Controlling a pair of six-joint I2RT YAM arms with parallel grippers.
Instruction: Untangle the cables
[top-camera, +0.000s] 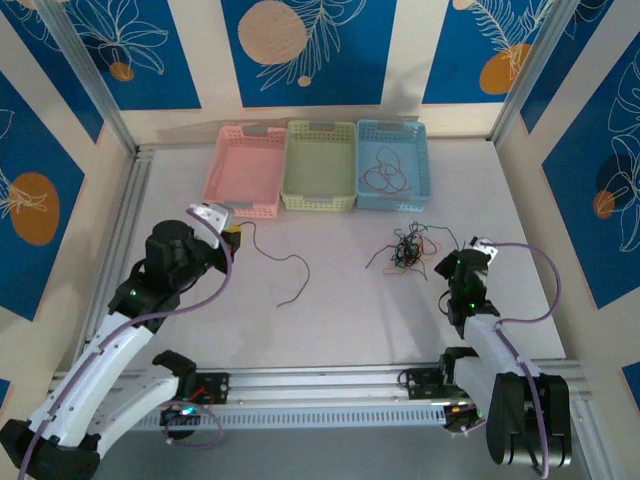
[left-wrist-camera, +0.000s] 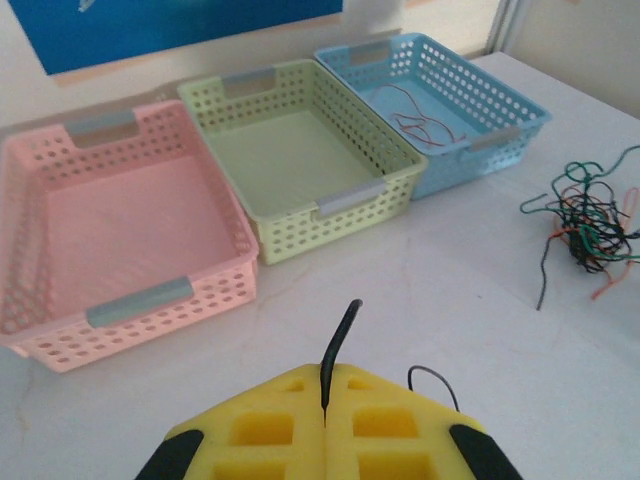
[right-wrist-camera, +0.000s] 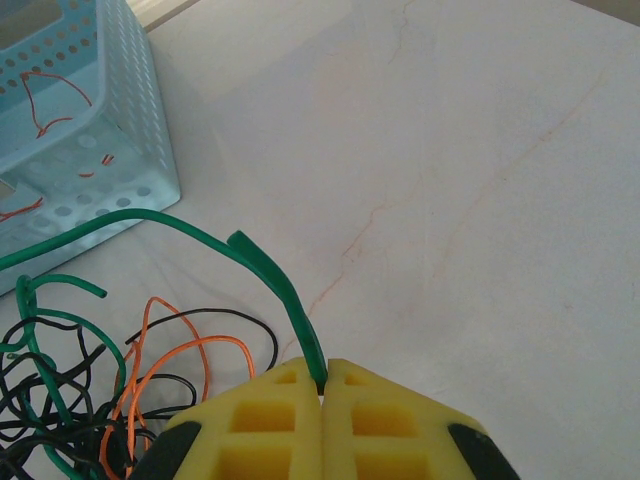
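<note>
Pale white tabletop (top-camera: 340, 320) with faint veining. Carries three perforated plastic baskets in a row along the far edge, sides touching: pink basket (top-camera: 245, 168) on the left, green basket (top-camera: 320, 165) in the middle, blue basket (top-camera: 393, 165) on the right. Nearer, in front of the blue basket and apart from it, a small clump of cables (top-camera: 406, 250): black, green and orange strands knotted together, loose ends trailing over the surface. Well to its left, in front of the pink and green baskets, a single black cable (top-camera: 292, 258) in a loose curve.
</note>
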